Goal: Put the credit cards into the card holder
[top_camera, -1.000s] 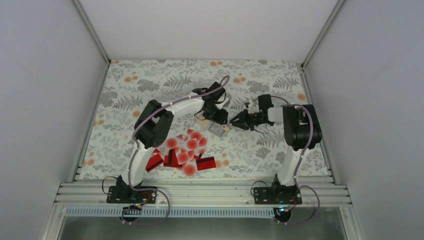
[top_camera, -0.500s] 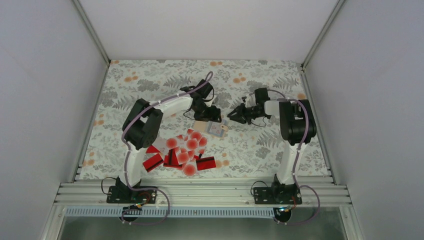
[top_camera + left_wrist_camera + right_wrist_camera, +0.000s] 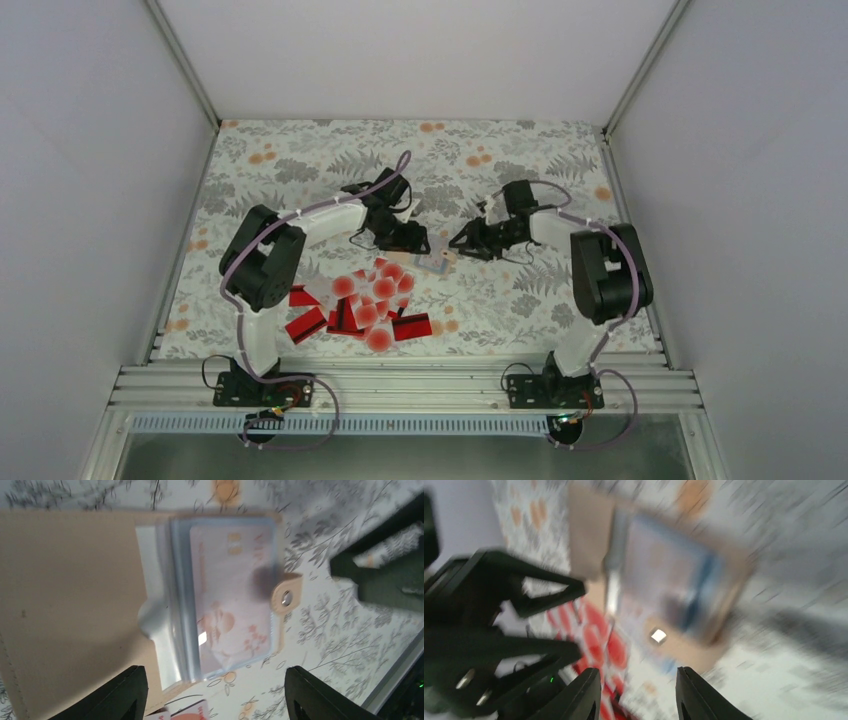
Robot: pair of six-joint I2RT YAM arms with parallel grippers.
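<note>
The card holder (image 3: 433,262) lies open on the floral table. In the left wrist view its tan flap (image 3: 65,605) spreads left, and the blue-grey sleeves (image 3: 225,595) show a pale card inside, with a snap tab (image 3: 286,597) on the right. My left gripper (image 3: 404,240) hovers over its left part, open (image 3: 215,700), with nothing between the fingers. My right gripper (image 3: 463,243) is at the holder's right side, open (image 3: 639,700) and empty; that view is blurred. The credit cards (image 3: 365,300), red ones and white ones with red dots, lie in a loose pile nearer the arms.
The table (image 3: 280,170) is walled by white panels on three sides. The metal rail (image 3: 420,385) carrying both arm bases runs along the near edge. The left gripper's black fingers (image 3: 499,605) fill the left of the right wrist view.
The left arm has moved slightly to the left, still over the card holder. The right gripper has moved toward the holder's right edge, and its jaws have widened.
</note>
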